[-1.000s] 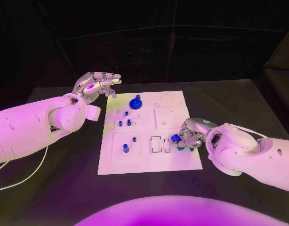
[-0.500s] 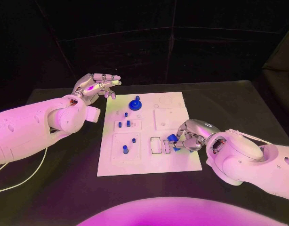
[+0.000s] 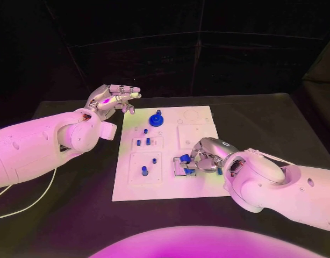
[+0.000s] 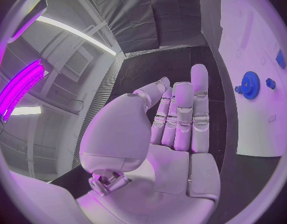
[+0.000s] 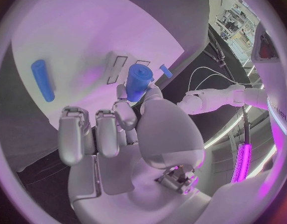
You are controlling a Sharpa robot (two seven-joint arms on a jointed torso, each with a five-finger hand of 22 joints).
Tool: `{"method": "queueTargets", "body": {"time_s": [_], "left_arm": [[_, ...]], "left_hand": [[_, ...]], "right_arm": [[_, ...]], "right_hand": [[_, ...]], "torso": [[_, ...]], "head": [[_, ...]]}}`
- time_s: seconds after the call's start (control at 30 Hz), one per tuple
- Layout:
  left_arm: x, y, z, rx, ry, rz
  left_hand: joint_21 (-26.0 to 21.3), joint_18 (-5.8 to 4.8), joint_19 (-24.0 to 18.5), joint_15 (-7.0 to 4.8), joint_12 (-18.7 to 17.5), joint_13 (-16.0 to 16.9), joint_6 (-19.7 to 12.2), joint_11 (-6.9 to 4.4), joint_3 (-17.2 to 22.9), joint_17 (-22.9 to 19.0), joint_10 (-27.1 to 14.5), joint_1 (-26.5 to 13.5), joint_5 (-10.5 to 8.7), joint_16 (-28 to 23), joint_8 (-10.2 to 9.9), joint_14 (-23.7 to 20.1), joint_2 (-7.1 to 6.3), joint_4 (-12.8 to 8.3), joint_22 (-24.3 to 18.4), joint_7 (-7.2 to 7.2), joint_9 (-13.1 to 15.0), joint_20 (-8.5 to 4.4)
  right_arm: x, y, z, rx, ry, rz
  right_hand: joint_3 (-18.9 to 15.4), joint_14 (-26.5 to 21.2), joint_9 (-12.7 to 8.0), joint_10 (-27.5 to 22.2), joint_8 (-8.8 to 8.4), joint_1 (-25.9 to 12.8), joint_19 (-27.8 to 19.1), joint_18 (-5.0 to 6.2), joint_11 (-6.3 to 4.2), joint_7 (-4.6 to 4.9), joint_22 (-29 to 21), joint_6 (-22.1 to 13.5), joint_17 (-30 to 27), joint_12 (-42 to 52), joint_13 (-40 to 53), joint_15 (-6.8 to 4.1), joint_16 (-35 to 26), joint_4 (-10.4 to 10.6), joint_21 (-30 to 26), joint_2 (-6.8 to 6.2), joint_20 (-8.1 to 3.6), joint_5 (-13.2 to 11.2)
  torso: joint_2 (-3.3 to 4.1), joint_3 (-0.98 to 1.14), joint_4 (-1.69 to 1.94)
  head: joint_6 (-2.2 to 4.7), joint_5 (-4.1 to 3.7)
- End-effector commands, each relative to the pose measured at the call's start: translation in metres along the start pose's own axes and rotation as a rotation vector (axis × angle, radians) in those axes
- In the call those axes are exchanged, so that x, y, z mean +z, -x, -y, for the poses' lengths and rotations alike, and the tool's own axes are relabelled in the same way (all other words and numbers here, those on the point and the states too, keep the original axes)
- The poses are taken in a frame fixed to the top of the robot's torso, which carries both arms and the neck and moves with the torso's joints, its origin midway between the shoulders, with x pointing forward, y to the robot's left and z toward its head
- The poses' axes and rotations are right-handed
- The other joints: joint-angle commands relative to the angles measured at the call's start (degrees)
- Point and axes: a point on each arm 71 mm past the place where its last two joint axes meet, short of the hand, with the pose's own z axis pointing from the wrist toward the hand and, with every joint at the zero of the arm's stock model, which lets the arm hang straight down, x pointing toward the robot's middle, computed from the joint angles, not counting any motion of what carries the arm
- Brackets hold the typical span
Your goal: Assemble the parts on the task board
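Blue part [image 5: 138, 81] pinched by right hand [image 3: 205, 157] over task board [image 3: 200, 185] slots, left hand [image 3: 112, 98] off board's far-left corner, fingers apart, empty.

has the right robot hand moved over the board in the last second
Yes. The right robot hand, holding a blue part, has shifted left across the board, from near its right edge to over the rectangular slots near its middle.

- One white task board [image 3: 169, 185] lies on one black table [image 3: 273, 118].
- One blue gear-shaped part [image 3: 157, 119] stands at the board's far end.
- Five small blue parts stand upright left of centre — among them a near one [image 3: 143, 171].
- One blue cylinder part [image 5: 138, 81] sits in the right hand [image 3: 203, 159].
- Two hands — the left hand [image 3: 112, 98] is the other.
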Motion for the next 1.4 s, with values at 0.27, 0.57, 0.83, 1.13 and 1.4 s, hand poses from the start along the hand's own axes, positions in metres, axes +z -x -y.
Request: {"method": "queueTargets", "body": {"time_s": [0.27, 0.57, 0.83, 1.13, 1.4], "left_arm": [[0.001, -0.003, 0.001, -0.010, -0.004, -0.015], [0.001, -0.002, 0.001, -0.010, -0.003, -0.014], [0.001, -0.002, 0.001, -0.010, -0.002, -0.014], [0.001, -0.002, 0.001, -0.010, -0.002, -0.013], [0.000, -0.001, 0.001, -0.009, -0.001, -0.011]], "left_hand": [[-0.2, 0.77, -0.3, -0.03, 0.3, -0.1, -0.4, 0.07, -0.4, 0.0, -0.4, 0.3, 0.23, -0.2, 0.2, -0.4, 0.10, 0.0, -0.1, 0.19, -0.1, 0.03], [-0.2, 0.77, -0.3, -0.03, 0.3, -0.1, -0.4, 0.07, -0.4, 0.0, -0.4, 0.3, 0.23, -0.2, 0.2, -0.4, 0.10, 0.0, -0.1, 0.19, -0.1, 0.03], [-0.2, 0.77, -0.3, -0.03, 0.3, -0.1, -0.4, 0.07, -0.4, 0.0, -0.4, 0.3, 0.23, -0.2, 0.2, -0.4, 0.10, 0.0, -0.1, 0.19, -0.1, 0.03], [-0.2, 0.77, -0.3, -0.03, 0.3, -0.1, -0.4, 0.07, -0.4, 0.0, -0.4, 0.3, 0.23, -0.2, 0.2, -0.4, 0.10, 0.0, -0.1, 0.19, -0.1, 0.03], [-0.2, 0.77, -0.3, -0.03, 0.3, -0.1, -0.4, 0.07, -0.4, 0.0, -0.4, 0.3, 0.23, -0.2, 0.2, -0.4, 0.10, 0.0, -0.1, 0.19, -0.1, 0.03]], "right_arm": [[0.009, -0.007, -0.004, -0.041, -0.059, -0.037], [0.013, -0.005, -0.005, -0.059, -0.067, -0.002], [0.011, -0.005, -0.011, -0.053, -0.033, 0.011], [0.006, -0.006, -0.015, -0.067, -0.001, -0.012], [0.003, -0.006, -0.014, -0.081, -0.002, -0.028]], "right_hand": [[-1.7, 2.7, 0.4, -0.6, 0.21, -2.0, 0.2, -0.59, -0.37, -0.37, 8.1, 1.1, -1.0, -1.6, -1.0, -0.61, -0.8, 0.1, -0.3, 0.42, -0.65, -3.1], [-3.8, 2.4, 1.0, -2.0, -0.15, -9.1, -0.8, -0.22, -0.16, -0.13, 6.7, 0.3, -2.5, -5.5, -3.7, -0.51, -2.0, 0.3, -1.4, -3.41, -0.65, -18.7], [0.8, 2.4, 1.2, -3.1, -0.49, -15.1, -1.1, -0.11, 0.00, 0.11, 6.3, -0.5, -2.5, -8.0, -5.5, -0.36, -2.2, 0.4, -1.8, -9.16, -0.55, -18.8], [3.9, 2.7, 1.9, -1.9, 0.40, -10.9, -0.4, -0.33, -0.36, -0.38, 7.1, 0.9, -1.5, -7.1, -4.1, -0.61, -1.9, 0.0, -1.2, -5.77, -0.65, -16.7], [3.5, 2.9, 2.2, -1.0, 0.79, -9.9, 0.1, -0.50, -0.63, -0.68, 7.8, 1.5, -0.5, -6.2, -3.0, -0.82, -1.4, 0.0, -0.8, -4.32, -0.85, -14.7]], "torso": [[0.03, 0.07, -0.16], [0.04, 0.08, -0.18], [0.02, 0.10, -0.18], [0.01, 0.08, -0.21], [0.01, 0.09, -0.17]], "head": [[-0.05, 0.43], [-0.04, 0.54], [0.00, 0.53], [0.01, 0.49], [-0.07, 0.57]]}}
